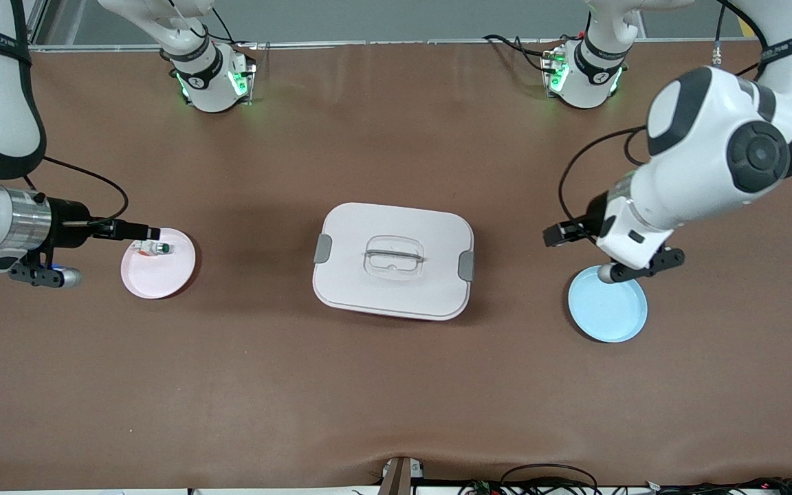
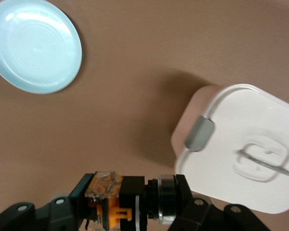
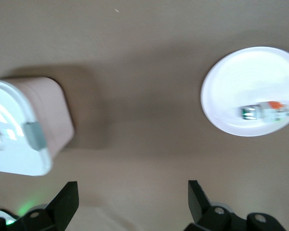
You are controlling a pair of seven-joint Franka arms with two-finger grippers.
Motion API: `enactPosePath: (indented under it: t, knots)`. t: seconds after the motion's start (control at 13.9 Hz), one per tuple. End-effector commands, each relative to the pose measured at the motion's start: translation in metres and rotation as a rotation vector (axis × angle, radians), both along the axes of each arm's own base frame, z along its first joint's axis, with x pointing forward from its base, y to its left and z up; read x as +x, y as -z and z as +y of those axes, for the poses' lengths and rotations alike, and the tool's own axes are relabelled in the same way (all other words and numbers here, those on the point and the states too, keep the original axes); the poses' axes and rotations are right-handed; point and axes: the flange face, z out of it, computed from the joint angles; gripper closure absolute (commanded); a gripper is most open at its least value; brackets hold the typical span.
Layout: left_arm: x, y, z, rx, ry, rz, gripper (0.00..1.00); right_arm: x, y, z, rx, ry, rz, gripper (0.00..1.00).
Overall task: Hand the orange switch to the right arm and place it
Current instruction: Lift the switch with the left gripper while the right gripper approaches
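The orange switch is up in the air, pinched tight in the left claw. It lies on its side between the two fingers. Its long way runs flat, from one finger to the other, with the clear and orange end at one finger and the round dark cap end at the other.

The left claw hangs high over the surface, above the edge of the blue plate near the left arm's end. The plate has nothing on it.

A white box with a lid and grey clips sits in the middle of the surface. There is lots of bare brown room all around it.

The right claw hangs wide, holding nothing. It waits by the pink plate near the right arm's end. A white switch with a green cap lies on that plate.

The surface is brown and smooth.
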Motion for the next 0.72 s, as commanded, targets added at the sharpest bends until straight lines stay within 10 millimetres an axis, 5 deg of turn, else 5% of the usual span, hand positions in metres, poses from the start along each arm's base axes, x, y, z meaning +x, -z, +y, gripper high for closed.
enactPosePath:
  t: [0.0, 0.36, 0.65]
  knots:
    - [-0.011, -0.025, -0.033, -0.015, -0.137, 0.026, 0.68, 0.003, -0.005, 0.035, 0.016, 0.050, -0.026, 0.00]
    - [-0.040, -0.054, -0.098, -0.076, -0.337, 0.100, 0.68, 0.006, -0.003, 0.069, 0.132, 0.087, -0.044, 0.00]
    - [-0.054, -0.083, -0.137, -0.169, -0.642, 0.178, 0.68, -0.006, -0.010, 0.122, 0.235, 0.161, -0.104, 0.00]
